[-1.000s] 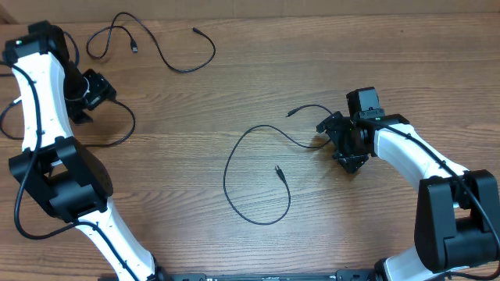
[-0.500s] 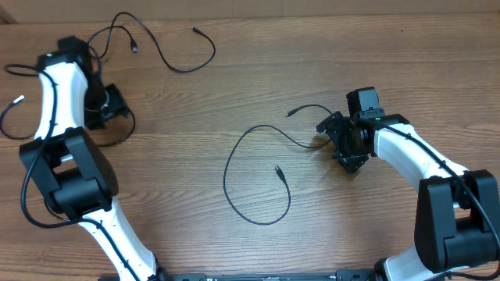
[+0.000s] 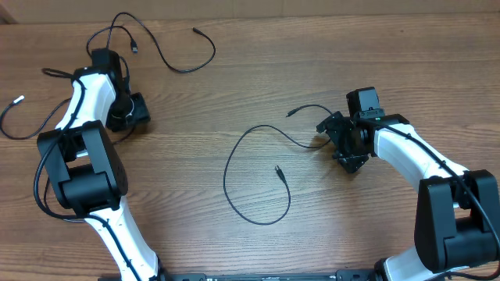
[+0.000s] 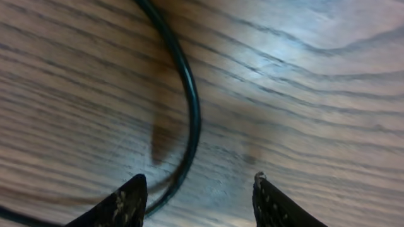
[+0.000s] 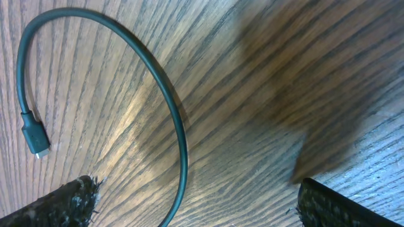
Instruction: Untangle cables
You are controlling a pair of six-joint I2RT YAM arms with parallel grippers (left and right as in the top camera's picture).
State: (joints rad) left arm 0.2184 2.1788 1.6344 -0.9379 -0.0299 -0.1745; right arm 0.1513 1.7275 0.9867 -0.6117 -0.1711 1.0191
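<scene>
Three thin black cables lie apart on the wooden table. One cable (image 3: 176,64) snakes along the top left. A second cable (image 3: 234,156) loops in the middle, one end reaching my right gripper (image 3: 332,144). A third, white-tipped cable (image 3: 17,100) lies at the far left. In the right wrist view this gripper (image 5: 196,186) stands open, the cable (image 5: 180,132) running between its fingers and its plug (image 5: 35,135) lying to the left. My left gripper (image 3: 134,111) sits low over the table. Its jaws (image 4: 199,178) stand apart with a black cable (image 4: 192,113) lying on the wood just inside the left finger (image 4: 129,198).
Both white arms reach in from the front edge, the left arm (image 3: 86,101) bent along the left side with its own thicker black wires (image 3: 39,195) hanging beside it. The table's far edge (image 3: 312,14) runs along the top of the overhead view.
My left arm has swung from the far left edge rightward, carrying its gripper toward the table's middle, and its jaws have narrowed somewhat. The right arm and the cables have not moved.
</scene>
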